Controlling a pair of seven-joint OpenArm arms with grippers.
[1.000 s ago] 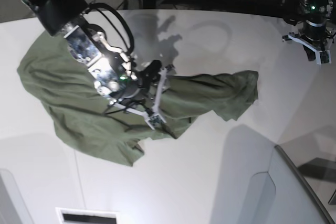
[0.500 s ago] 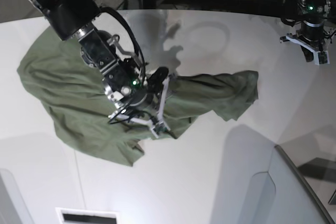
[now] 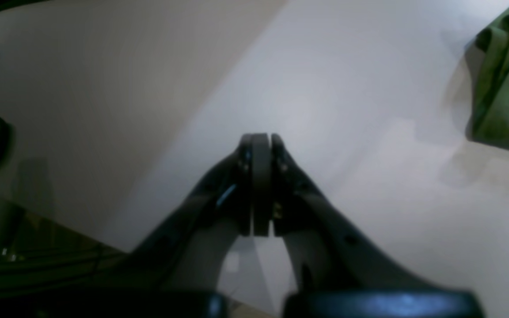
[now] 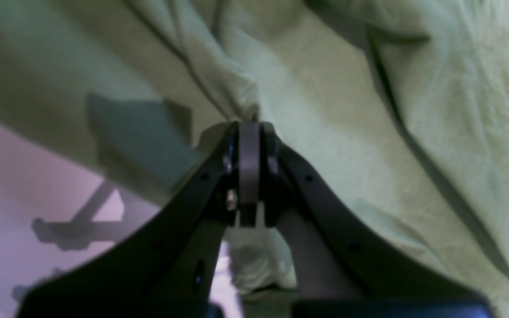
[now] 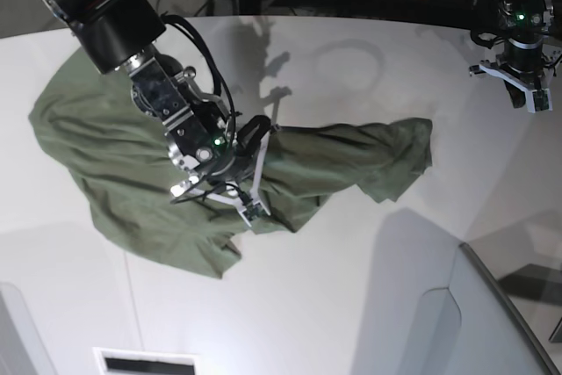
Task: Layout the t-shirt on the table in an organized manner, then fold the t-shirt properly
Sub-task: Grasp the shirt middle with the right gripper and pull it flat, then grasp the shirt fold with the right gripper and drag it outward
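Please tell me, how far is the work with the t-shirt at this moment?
Nothing looks finished: the t-shirt lies crumpled on the table, not spread out and not folded. In hand: the right end effector is shut on a ridge of the cloth near its middle. The left end effector is shut, empty, off to the side above bare table. Spreading flat and all folding remain.

Black arms, looped black cables, green indicator lights, dark curved-fingered right tool (image 4: 249, 132).

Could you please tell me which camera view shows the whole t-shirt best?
The base view: it shows the whole crumpled t-shirt spread on the table. The right wrist view shows only close-up folds at the right claw; the left wrist view catches one bunched edge.
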